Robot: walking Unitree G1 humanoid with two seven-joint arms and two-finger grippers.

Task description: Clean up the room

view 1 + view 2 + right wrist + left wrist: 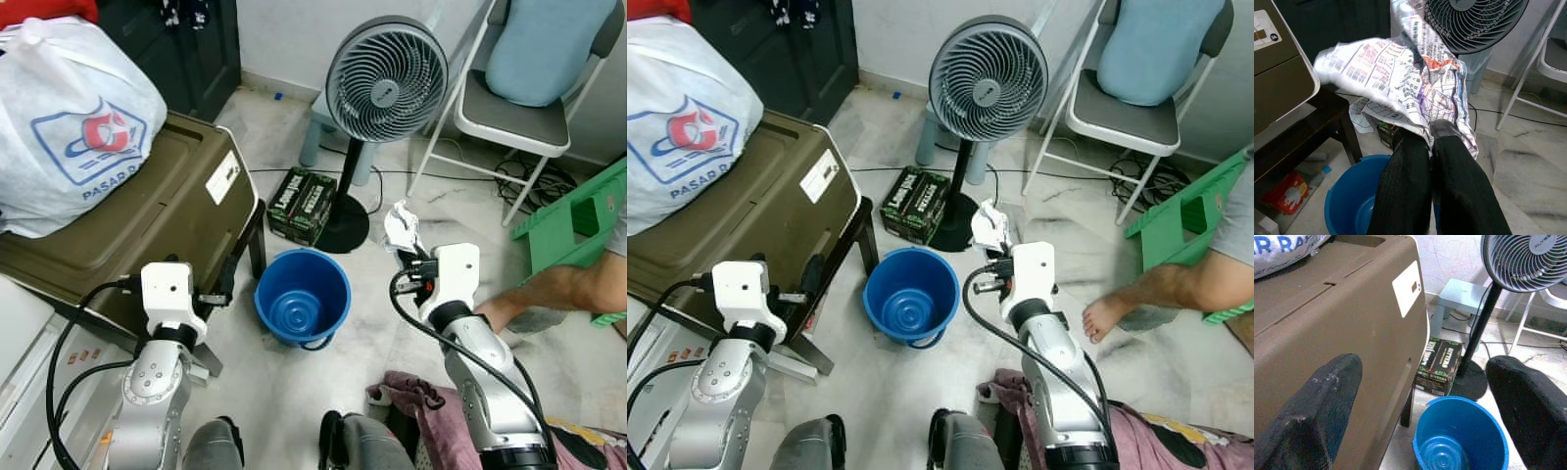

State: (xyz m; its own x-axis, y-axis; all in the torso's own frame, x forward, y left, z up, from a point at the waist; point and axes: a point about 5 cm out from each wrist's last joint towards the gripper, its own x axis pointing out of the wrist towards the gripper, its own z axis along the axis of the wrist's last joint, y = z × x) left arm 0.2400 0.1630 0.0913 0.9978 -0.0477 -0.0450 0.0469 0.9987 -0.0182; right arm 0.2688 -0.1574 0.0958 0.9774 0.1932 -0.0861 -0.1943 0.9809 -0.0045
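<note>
Crumpled printed paper (1400,83) pinched tight in right gripper (409,257), held up at three o'clock of blue bucket (302,299), just short of its rim. Left gripper (1425,396) spread wide and empty at nine o'clock. Disposal step, by the look. Next: swing over the bucket mouth, then release. Beyond, standing fan (384,83).

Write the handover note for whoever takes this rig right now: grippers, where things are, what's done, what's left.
Right gripper: shut on a crumpled printed wrapper, held up to the right of the blue bucket, not yet over it.
Left gripper: open, empty, beside the brown bin, facing the bucket.
Bucket stands on the floor before the fan; it looks empty.
Done: wrapper picked up.
Left: probably drop it in the bucket. A person's foot is close on the right.
</note>
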